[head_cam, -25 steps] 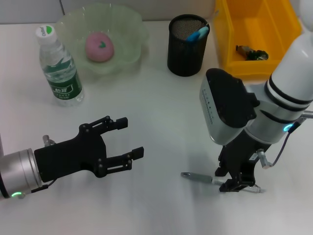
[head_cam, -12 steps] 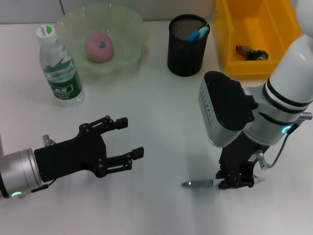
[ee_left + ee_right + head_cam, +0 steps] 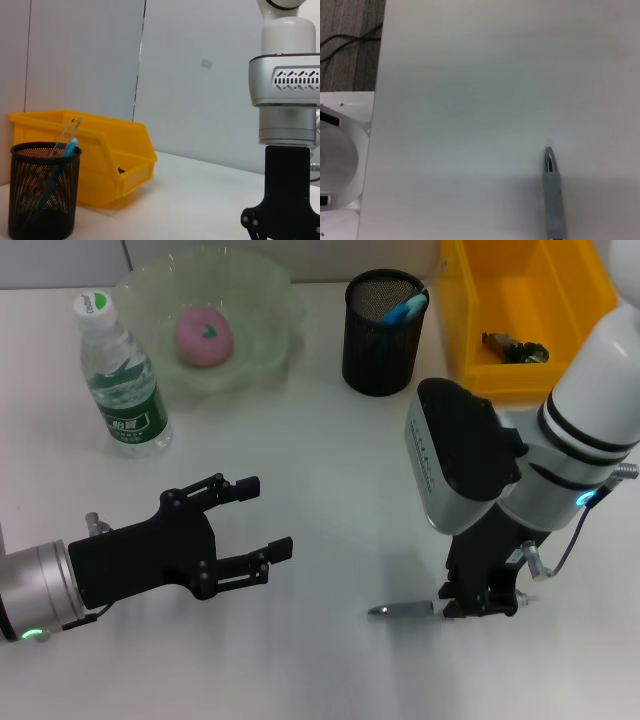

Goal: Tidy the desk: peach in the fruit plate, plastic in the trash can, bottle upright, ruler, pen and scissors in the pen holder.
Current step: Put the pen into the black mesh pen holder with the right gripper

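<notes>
Since a moment ago the right gripper (image 3: 480, 602) has closed on the pen (image 3: 402, 609); the pen now sticks out level toward the left of the frame, its silver tip pointing that way, where a second earlier it lay more tilted. The fingers are clamped around the pen's middle, low in the right half of the head view. In the right wrist view the pen (image 3: 553, 190) shows as a grey barrel with a shiny tip above the white desk (image 3: 495, 100).

The left gripper (image 3: 255, 523) sits in the lower left of the head view, fingers spread apart and holding nothing, barely shifted from before.

At the upper left the bottle (image 3: 120, 377) stands upright with its white cap on top. Just beside it, toward the top centre, the pale green fruit plate (image 3: 262, 287) holds the pink peach (image 3: 204, 336). Right of that, at top centre, stands the black mesh pen holder (image 3: 383, 335), with a blue-handled item poking out of it. The left wrist view shows the pen holder (image 3: 44, 192) with a clear ruler (image 3: 69, 134) and a blue handle leaning inside. The yellow bin (image 3: 520, 315) fills the upper right corner of the head view, with a small dark crumpled piece (image 3: 515, 348) lying in it.
</notes>
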You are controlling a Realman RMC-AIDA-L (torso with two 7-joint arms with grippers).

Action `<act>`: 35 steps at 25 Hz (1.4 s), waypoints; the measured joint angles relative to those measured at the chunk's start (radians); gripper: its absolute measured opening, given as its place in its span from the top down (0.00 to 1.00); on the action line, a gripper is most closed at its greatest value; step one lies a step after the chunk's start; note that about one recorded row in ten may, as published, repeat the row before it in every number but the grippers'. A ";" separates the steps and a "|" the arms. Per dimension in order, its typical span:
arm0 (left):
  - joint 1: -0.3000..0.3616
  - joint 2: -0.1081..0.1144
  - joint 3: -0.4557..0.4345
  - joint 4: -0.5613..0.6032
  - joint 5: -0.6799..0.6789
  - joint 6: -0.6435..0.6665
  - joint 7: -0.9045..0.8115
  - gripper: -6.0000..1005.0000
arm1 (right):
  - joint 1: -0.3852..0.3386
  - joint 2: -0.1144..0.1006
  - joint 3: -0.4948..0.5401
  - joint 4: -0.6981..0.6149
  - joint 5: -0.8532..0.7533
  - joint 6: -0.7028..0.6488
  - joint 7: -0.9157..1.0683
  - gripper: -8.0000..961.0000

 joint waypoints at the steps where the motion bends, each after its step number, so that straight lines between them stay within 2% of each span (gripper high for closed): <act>1: 0.000 0.000 0.000 0.001 -0.001 0.000 -0.001 0.18 | 0.000 -0.002 0.006 -0.002 0.000 -0.001 -0.001 0.87; 7: 0.000 0.000 -0.002 0.002 -0.003 0.000 -0.001 0.18 | -0.017 -0.008 0.130 -0.047 -0.010 -0.007 -0.042 0.87; 12: 0.000 -0.002 -0.020 0.002 -0.004 0.000 -0.001 0.18 | -0.047 -0.010 0.323 -0.064 -0.003 0.002 -0.142 0.87; 13: 0.000 -0.003 -0.022 0.002 -0.004 0.000 -0.001 0.18 | -0.062 -0.010 0.401 -0.056 0.022 0.009 -0.190 0.87; 14: 0.000 -0.004 -0.026 0.001 -0.004 0.001 -0.001 0.18 | -0.062 -0.010 0.401 -0.056 0.022 0.009 -0.190 0.87; 17: -0.002 -0.006 -0.032 -0.001 -0.005 0.005 -0.001 0.18 | -0.097 -0.010 0.483 -0.036 0.110 0.045 -0.250 0.87; 24: -0.010 -0.008 -0.049 -0.006 -0.008 0.003 -0.001 0.18 | -0.204 -0.010 0.568 -0.005 0.370 0.099 -0.382 0.87; 29: -0.020 -0.009 -0.065 -0.007 -0.011 0.011 -0.001 0.18 | -0.254 -0.010 0.586 0.124 0.606 0.154 -0.537 0.87; 35: -0.031 -0.009 -0.067 -0.009 -0.020 0.017 -0.001 0.18 | -0.250 -0.011 0.630 0.389 0.821 0.190 -0.790 0.87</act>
